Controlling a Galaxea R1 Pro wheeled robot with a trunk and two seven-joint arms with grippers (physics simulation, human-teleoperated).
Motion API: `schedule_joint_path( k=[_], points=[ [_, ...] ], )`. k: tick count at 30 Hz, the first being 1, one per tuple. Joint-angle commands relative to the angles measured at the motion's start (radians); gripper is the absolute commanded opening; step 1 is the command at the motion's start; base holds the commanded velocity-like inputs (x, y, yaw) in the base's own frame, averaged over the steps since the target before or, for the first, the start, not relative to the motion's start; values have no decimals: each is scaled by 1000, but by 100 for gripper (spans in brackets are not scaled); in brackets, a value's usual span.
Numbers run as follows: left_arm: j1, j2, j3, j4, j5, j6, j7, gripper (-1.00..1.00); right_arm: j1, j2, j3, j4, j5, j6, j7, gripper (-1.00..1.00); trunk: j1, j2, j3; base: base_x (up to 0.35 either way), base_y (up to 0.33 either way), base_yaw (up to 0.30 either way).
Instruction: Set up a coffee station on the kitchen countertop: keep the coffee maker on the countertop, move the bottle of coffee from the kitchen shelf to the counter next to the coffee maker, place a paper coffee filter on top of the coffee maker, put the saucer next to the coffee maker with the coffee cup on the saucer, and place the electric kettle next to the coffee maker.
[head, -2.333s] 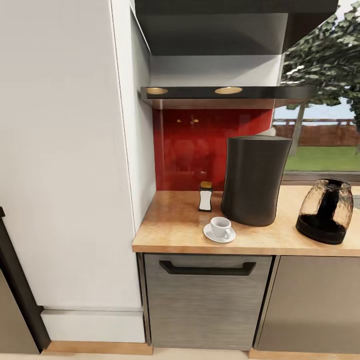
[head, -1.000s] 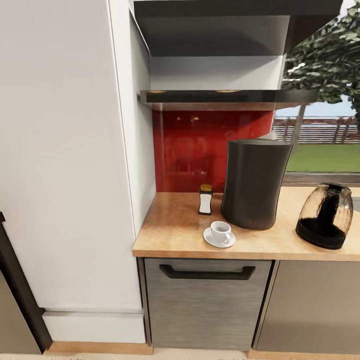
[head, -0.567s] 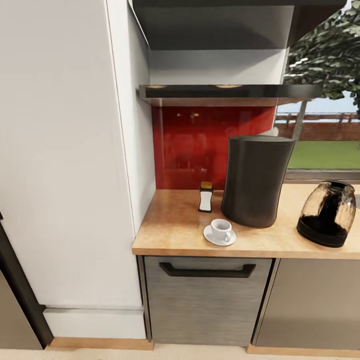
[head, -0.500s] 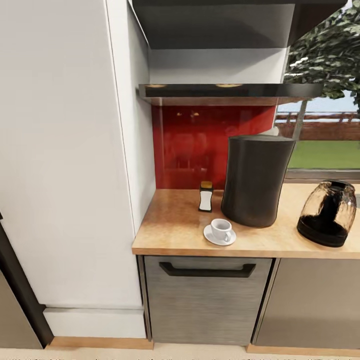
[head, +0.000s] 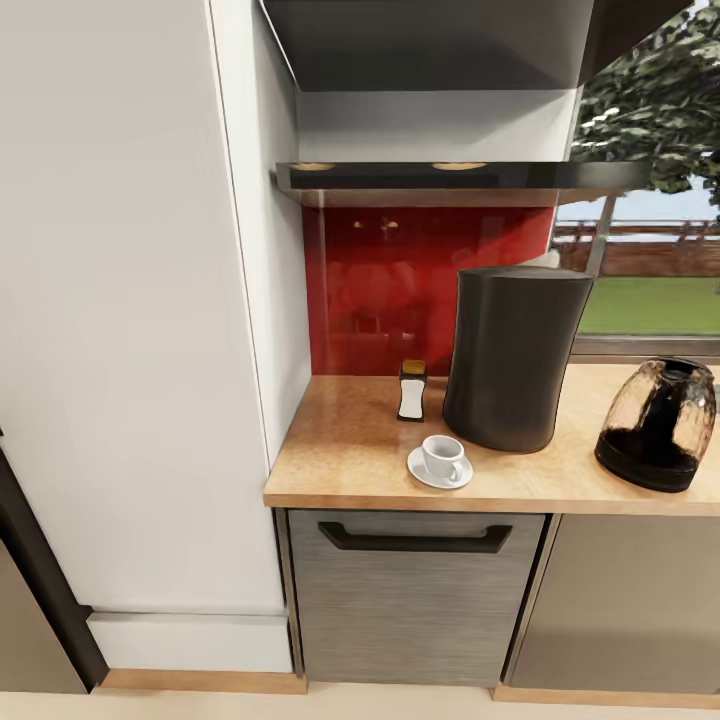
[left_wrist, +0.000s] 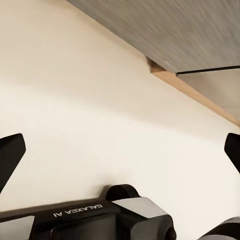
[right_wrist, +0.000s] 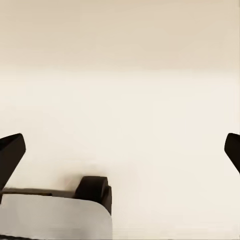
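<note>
The head view takes in the kitchen corner: a tall white cabinet at the left, then the counter with its wood-coloured edge, a red backsplash behind it and a dark hood above. The wrist views instead look down at pale beige floor; the left wrist view also catches a grey cabinet front and a wooden plinth.

On the counter, left to right, stands one of each: the bottle of coffee near the backsplash, the white saucer near the front edge with the coffee cup sitting on it, the tall dark coffee maker just beside them, and the glass electric kettle apart from it at the right. The flat top of the coffee maker looks bare, though its far rim is hard to read against the window. Below the counter is a grey drawer front with one black handle.

The left tool has its two dark fingertips spread wide at the picture's edges, gripping nothing; the right tool is likewise spread wide and empty.

Compared with half a second ago, the whole head view has shifted slightly, so the camera has moved; the things on the counter keep the same arrangement.
</note>
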Motion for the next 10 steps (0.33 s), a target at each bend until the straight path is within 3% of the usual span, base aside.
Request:
schedule_joint_path(
  k=[1, 6, 10],
  points=[
    [0, 0, -6, -1, 11, 10, -3, 100, -1, 9, -11, 16, 8, -2, 3, 100, 0, -1, -1, 0, 0, 0],
    [0, 0, -5, -1, 11, 10, -3, 100, -1, 62, -12, 60, 6, -2, 3, 100, 0, -1, -1, 0, 0, 0],
    [0, 0, -5, -1, 11, 10, -3, 100, -1, 74, -13, 68, 7, -3, 3, 100, 0, -1, -1, 0, 0, 0]
  ],
)
